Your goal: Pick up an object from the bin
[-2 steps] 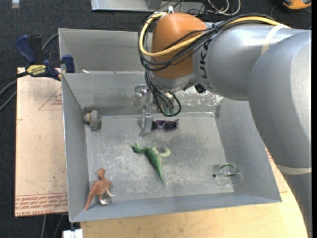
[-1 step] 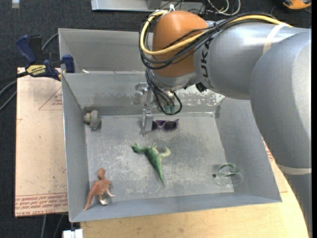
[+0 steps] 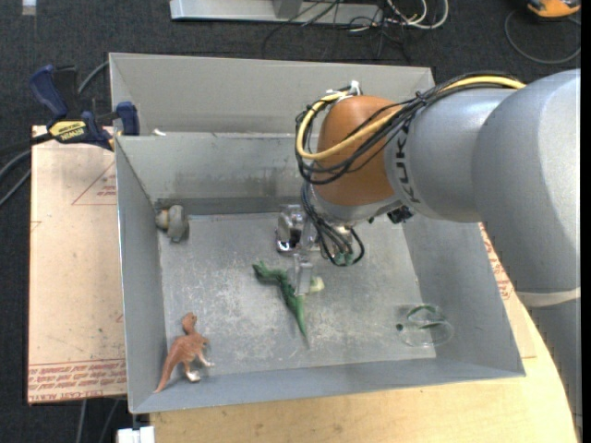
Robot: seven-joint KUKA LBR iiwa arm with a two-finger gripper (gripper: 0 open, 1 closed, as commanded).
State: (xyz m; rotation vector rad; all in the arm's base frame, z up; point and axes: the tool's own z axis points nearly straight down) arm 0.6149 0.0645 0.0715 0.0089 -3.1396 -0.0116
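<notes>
My gripper hangs low over the middle of the bin, its metal fingers pointing down at a thin green toy lizard that lies on the floor with its tail running toward the front. The fingertips sit at the lizard's upper body, next to a small pale piece. Nothing shows between the fingers.
An orange toy dinosaur stands at the front left corner. A grey roundish lump lies at the back left by the wall. A clear plastic piece lies at the front right. The arm with its orange cover and cables covers the back right.
</notes>
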